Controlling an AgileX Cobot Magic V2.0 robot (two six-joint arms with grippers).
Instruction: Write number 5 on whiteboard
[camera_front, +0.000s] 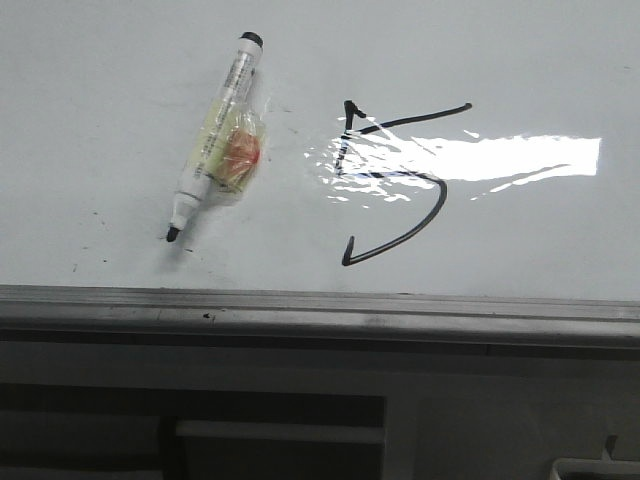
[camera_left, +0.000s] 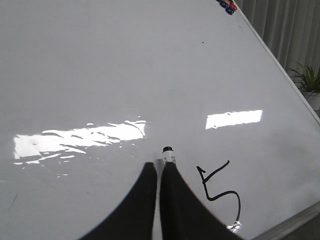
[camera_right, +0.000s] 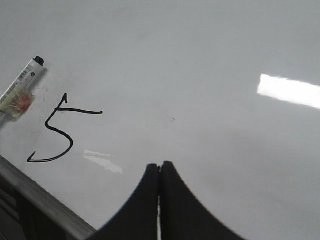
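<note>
Thin black hand-drawn number 5 (camera_front: 395, 185) on glossy white whiteboard (camera_front: 520, 60), near grey metal frame strip (camera_front: 320, 310); glare across its middle. White uncapped marker (camera_front: 212, 140) lying just beside. Left claw (camera_left: 158, 167) closed, empty. Right claw (camera_right: 160, 166) closed, empty.

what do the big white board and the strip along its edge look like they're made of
Large glossy white board: smooth, probably coated or laminated; bright glare patches reflect off it. Grey edge strip: looks like brushed metal, likely aluminium, matte with faint lengthwise streaks.
</note>
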